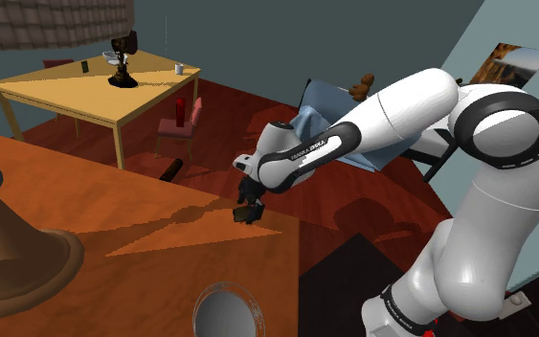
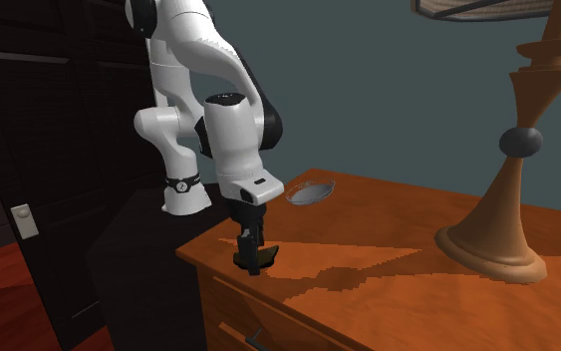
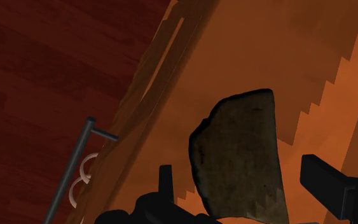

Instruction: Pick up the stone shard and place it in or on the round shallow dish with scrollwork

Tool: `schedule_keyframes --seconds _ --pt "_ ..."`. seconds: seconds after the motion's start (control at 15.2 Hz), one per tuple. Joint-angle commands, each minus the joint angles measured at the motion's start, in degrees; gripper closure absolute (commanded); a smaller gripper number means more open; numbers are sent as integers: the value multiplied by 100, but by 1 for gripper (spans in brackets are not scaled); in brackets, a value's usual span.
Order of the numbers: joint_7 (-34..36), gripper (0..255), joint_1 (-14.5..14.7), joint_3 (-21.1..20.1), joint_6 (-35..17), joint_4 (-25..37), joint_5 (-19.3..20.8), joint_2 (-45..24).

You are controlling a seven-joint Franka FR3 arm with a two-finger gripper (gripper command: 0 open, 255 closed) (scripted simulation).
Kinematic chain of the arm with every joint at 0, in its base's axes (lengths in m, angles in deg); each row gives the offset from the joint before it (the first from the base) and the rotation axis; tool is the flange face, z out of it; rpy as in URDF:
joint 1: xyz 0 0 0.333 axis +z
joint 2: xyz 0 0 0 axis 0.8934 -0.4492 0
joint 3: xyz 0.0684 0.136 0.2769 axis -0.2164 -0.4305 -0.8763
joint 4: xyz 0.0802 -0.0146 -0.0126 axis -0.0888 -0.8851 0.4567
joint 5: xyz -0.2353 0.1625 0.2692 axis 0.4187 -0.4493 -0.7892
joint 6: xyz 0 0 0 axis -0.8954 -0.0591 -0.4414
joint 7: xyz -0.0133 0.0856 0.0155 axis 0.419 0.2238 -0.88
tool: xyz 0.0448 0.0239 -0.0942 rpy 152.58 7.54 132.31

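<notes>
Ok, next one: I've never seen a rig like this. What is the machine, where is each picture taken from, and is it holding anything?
It is a white robot arm with dark joints and a black two-finger end effector. One camera looks over its shoulder, a second faces it across the orange-brown wooden cabinet, a third sits on the hand. On its top stand a tall turned wooden lamp and a grey round shallow dish. The open fingers straddle a dark flat stone shard near the corner; nothing is held.
</notes>
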Motion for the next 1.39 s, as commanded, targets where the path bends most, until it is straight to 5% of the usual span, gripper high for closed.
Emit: schedule_keyframes --seconds 0.0,0.13,0.2,0.79,1.32 --pt "0 0 0 -1 -3 -1 -1 -2" --pt "0 0 0 0 -2 -1 -1 -1" --pt "0 255 0 0 -2 -1 -1 -1" --pt "0 255 0 -1 -3 -1 -1 -2" --pt "150 255 14 45 560 65 134 501"
